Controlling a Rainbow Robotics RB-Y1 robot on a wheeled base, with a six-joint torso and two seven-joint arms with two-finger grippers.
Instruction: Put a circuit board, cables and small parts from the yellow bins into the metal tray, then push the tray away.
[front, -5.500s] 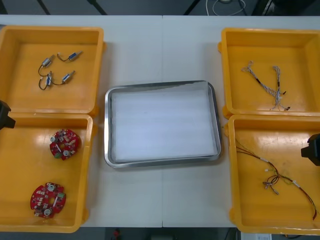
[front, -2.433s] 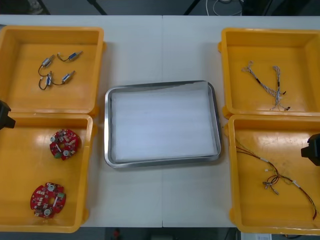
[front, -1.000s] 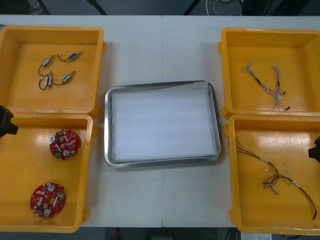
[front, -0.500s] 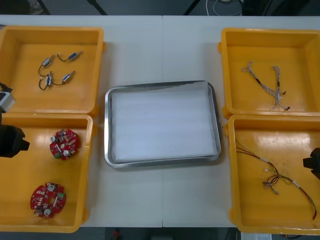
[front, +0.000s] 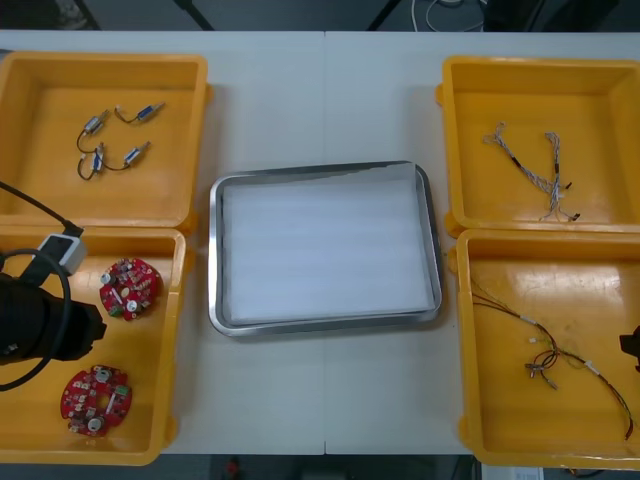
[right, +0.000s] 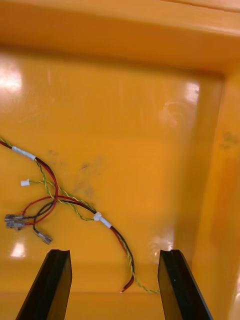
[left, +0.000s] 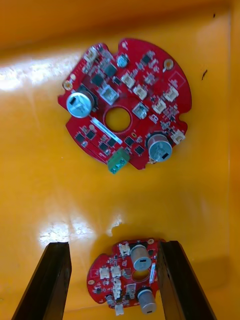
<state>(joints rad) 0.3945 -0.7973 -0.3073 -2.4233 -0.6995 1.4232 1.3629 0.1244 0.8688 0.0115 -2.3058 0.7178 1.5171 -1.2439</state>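
Table (front: 325, 100) with four yellow bins and a white-lined metal tray (front: 325, 245) in the middle, both grippers open.

Left gripper (left: 112, 245) hung over the near left bin (front: 150, 360), fingers spread and gripping nothing. One round red circuit board (left: 125, 282) lay between them and a second board (left: 125, 102) beyond. Right gripper (right: 114, 252), likewise released, hovered in the near right bin (front: 500, 400) above the red and yellow cable (right: 75, 202). Thin twisted cables (front: 535, 170) lay in the far right bin (front: 600, 110), and small metal parts (front: 110, 140) in the far left bin (front: 50, 100).
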